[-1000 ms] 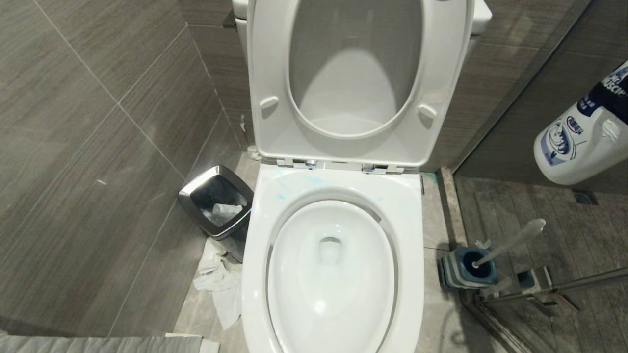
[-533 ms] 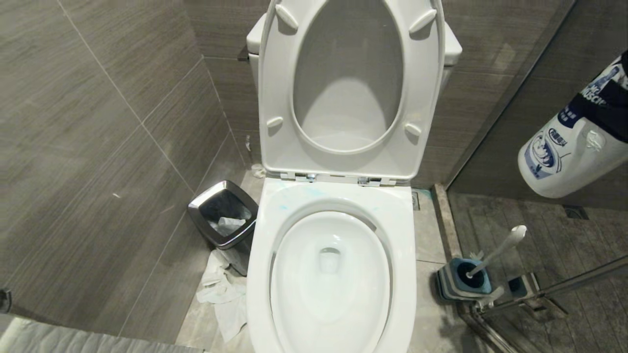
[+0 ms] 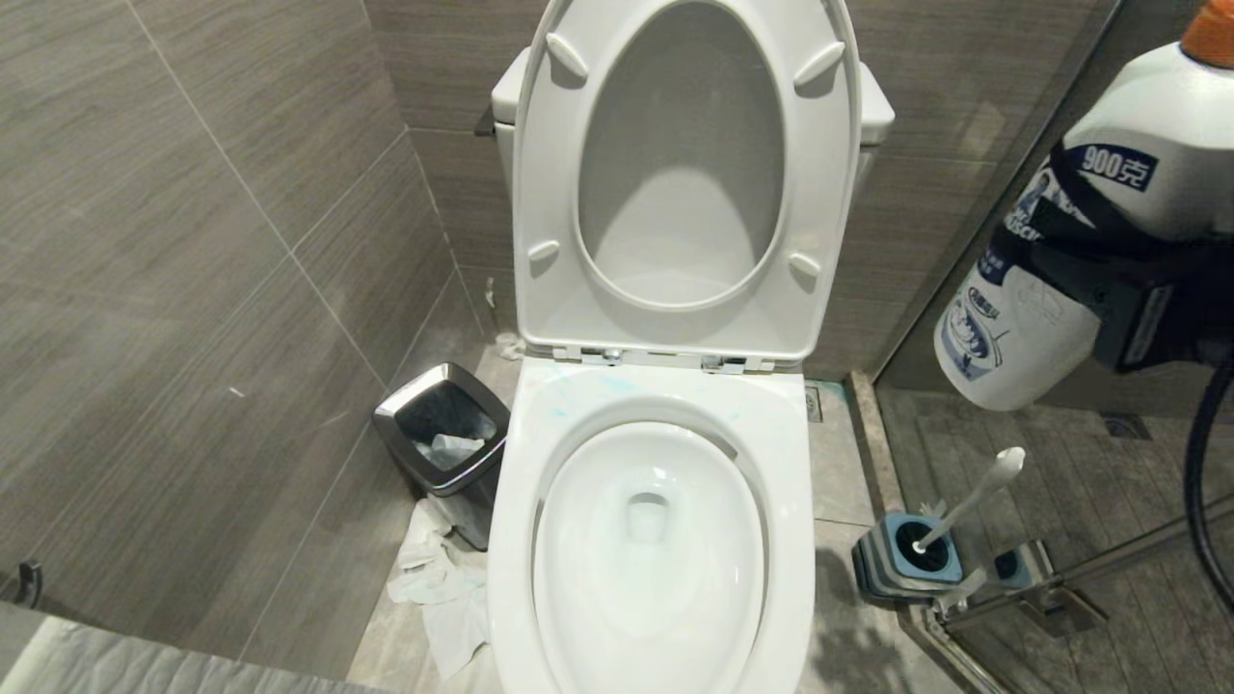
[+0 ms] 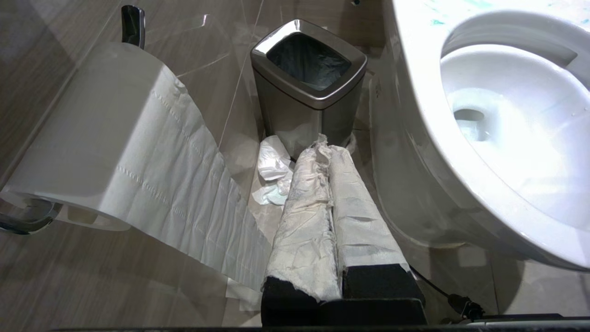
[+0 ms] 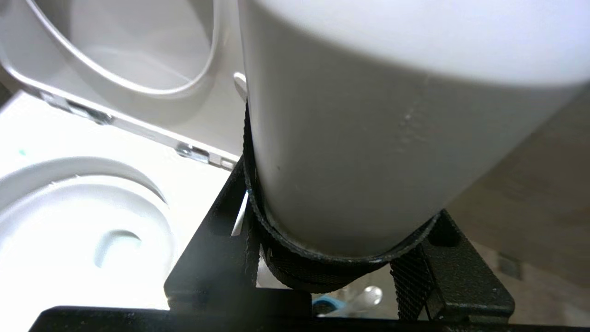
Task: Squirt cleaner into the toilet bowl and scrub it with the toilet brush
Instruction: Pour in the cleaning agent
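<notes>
While the right gripper (image 3: 1109, 289) has its jaws clamped round the white cleaner bottle (image 3: 1060, 251) at mid-body, the bottle sits high and off to the robot's right of the toilet bowl (image 3: 646, 540), orange cap (image 3: 1210, 29) up and tilted away, so nothing is over the basin yet. Main risk, as I read it: the bottle has to be inverted and carried across to the bowl, and a squeeze before the nozzle clears the broad rim would put cleaner on the rim, the hinges or the floor; the rim near the hinge already shows faint blue smears. Second risk: the grip is on a smooth round wall, so it could slip or twist when tipped. The raised seat and lid (image 3: 684, 173) stand close to the swing path and could get clipped. Toilet brush (image 3: 964, 511) stands in its blue-grey holder (image 3: 901, 559) on the floor at the robot's right of the bowl, handle leaning outward, untouched. Left gripper (image 4: 329, 207) hangs low beside the bowl near the chrome bin (image 4: 309, 74), paper-wrapped fingers pressed together, holding nothing. Hidden: the cap is cut off at the head view's edge, so nozzle open or closed can't be told; the right wrist view is mostly filled by bottle; fill level unknown; the brush head is down inside the holder.
</notes>
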